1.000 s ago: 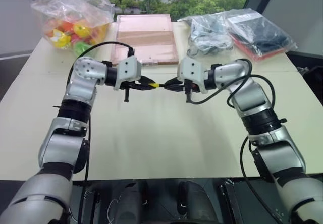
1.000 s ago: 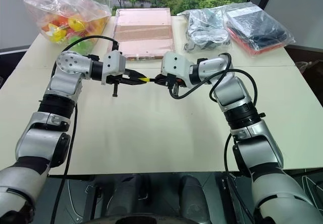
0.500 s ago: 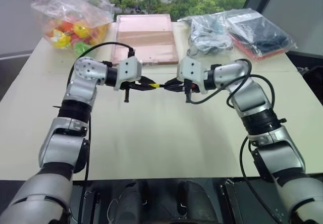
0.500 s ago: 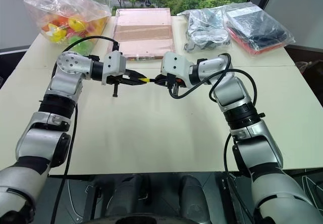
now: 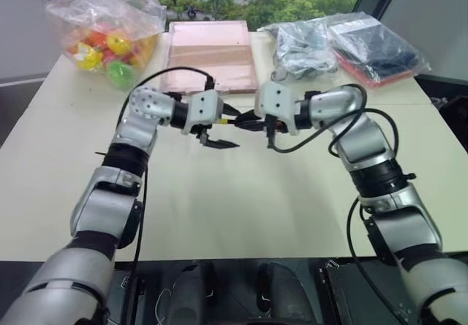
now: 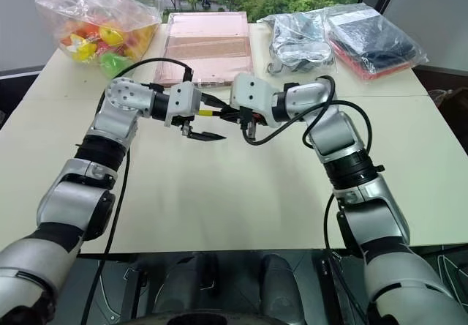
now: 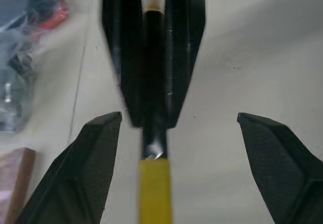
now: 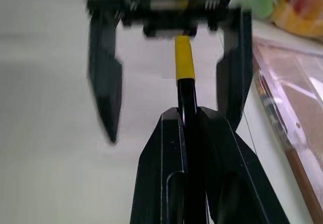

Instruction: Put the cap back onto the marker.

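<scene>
The right gripper (image 8: 189, 128) is clamped on the marker (image 8: 184, 95), held above the table (image 5: 241, 208) with its long axis pointing straight at the left gripper (image 7: 176, 128). The cap (image 8: 184, 57) sits on the marker's far end, between the left gripper's fingers (image 8: 103, 82), which stand apart and off it. The marker runs level between the two. The cap looks seated, so the left arm likely only needs to back away along that axis.

A pale tabletop (image 5: 219, 193) is seen. Beyond the left end effector (image 5: 219, 127), a bag of coloured toys (image 5: 106, 28) and a pink board (image 5: 208, 54) are laid; beyond the right end effector (image 5: 248, 124), two plastic bags (image 5: 344, 43).
</scene>
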`<action>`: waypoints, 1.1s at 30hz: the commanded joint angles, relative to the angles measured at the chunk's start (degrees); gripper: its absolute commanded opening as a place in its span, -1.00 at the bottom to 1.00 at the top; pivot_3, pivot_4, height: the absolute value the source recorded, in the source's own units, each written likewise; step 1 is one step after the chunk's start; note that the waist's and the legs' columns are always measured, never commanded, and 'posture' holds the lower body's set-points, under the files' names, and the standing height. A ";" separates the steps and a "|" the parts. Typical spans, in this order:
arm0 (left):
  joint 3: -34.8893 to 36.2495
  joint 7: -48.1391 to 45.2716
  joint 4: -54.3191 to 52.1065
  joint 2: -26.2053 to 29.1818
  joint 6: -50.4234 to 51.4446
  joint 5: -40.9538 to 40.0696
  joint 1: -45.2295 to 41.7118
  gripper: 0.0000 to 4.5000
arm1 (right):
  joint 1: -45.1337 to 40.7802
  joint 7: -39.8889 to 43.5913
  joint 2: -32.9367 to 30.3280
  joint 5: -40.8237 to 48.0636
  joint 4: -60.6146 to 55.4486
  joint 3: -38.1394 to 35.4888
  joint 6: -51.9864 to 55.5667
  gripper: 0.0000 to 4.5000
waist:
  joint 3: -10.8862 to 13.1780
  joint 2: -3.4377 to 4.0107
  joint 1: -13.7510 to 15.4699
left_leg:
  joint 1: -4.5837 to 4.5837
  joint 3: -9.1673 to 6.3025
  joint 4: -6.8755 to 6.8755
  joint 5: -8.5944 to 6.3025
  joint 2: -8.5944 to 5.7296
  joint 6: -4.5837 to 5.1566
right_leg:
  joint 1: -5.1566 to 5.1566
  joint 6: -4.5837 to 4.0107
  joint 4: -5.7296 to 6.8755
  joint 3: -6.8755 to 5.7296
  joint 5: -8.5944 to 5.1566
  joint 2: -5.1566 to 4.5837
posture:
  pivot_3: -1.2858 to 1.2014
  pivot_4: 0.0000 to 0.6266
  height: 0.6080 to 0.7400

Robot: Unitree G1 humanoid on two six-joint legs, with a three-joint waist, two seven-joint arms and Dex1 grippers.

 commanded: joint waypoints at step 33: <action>23.24 55.09 -45.27 -6.43 38.27 -13.83 38.44 0.58 | 29.15 -37.61 1.19 10.31 -16.38 -29.40 29.34 -0.41 | -0.02 -0.01 0.14 | 0.16 -0.12 0.02 -0.13 -0.04 0.22 | 0.11 0.04 0.21 0.07 -0.05 -0.04 | 0.03 -0.52 1.00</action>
